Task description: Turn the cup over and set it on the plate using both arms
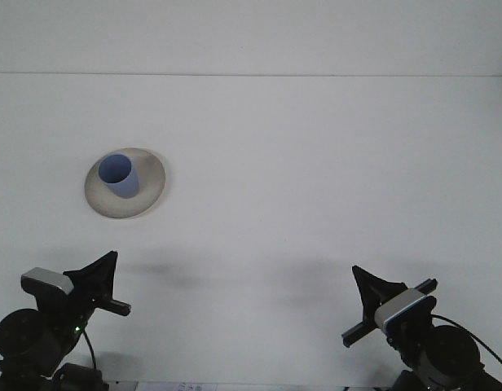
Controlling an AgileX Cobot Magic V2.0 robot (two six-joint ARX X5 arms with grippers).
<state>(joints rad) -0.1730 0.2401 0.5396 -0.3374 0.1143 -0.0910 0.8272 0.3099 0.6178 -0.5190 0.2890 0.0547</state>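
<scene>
Left pincer (103, 269) closed, empty, held well above the table at the near edge. Blue cup (119, 176) stands upright, mouth up, on the plate (150, 193), up and slightly right of it on the worktop (316, 163). Right pincer (367, 284) closed, empty, well apart. Left arm nearer.

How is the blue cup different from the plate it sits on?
The blue cup is tall and narrow, while the plate is low and much wider. The cup is blue; the plate is a pale off-white, close to the table's colour. The cup stands upright with its open mouth up and sits toward the plate's left side, not centred. Both are round, and both lie well ahead of the two grippers.
</scene>
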